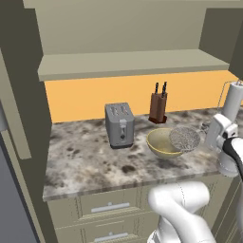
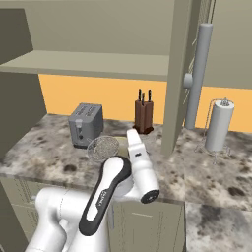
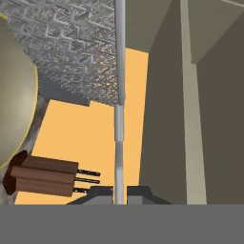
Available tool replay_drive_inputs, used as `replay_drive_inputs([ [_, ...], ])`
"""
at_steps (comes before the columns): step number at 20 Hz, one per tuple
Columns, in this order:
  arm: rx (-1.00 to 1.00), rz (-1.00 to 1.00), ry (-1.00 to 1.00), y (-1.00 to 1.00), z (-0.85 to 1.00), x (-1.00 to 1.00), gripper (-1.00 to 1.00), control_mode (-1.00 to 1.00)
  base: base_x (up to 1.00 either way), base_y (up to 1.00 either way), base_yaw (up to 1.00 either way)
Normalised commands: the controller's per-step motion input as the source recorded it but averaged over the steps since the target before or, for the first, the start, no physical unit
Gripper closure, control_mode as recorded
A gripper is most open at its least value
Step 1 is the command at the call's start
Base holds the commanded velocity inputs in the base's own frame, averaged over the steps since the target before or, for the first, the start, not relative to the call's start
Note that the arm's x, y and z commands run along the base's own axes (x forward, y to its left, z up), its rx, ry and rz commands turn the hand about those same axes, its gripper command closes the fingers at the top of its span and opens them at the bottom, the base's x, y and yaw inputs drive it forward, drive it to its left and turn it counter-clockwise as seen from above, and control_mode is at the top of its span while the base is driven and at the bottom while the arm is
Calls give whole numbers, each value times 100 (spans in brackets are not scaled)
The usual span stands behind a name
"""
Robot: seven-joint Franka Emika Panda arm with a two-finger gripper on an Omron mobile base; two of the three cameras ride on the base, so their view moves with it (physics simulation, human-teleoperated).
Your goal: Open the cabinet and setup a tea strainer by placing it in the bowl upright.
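Note:
The cabinet (image 1: 128,64) stands open, with a bare beige shelf; its swung-out door (image 2: 178,74) carries a long grey bar handle (image 2: 199,74). On the counter, right of the toaster, sits the yellowish-tan bowl (image 1: 160,142), which also curves along the left of the hand view (image 3: 14,95). My gripper (image 1: 209,135) (image 2: 129,141) (image 3: 119,193) is shut on the thin handle of the tea strainer. Its mesh basket (image 1: 185,138) (image 2: 103,147) (image 3: 71,47) hangs upright over the bowl's right rim.
A grey toaster (image 1: 119,124) (image 2: 86,123) and a brown knife block (image 1: 158,107) (image 2: 143,115) (image 3: 43,178) stand behind the bowl against the orange wall. A paper-towel roll (image 1: 232,99) (image 2: 219,125) stands to the right. Drawers (image 1: 109,206) lie below the marbled counter (image 1: 85,161).

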Motion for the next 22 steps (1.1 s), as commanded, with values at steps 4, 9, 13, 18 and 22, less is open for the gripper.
replay_drive_inputs([
  [4,0,0,0,0,-31,22,100,-100,0,0,0],
  [9,0,0,0,0,-14,32,100,-100,0,0,0],
  [13,0,0,0,0,-16,35,100,-100,0,0,0],
  [18,0,0,0,0,-26,29,100,-100,0,0,0],
  [22,-3,0,0,0,-22,30,100,-100,0,0,0],
])
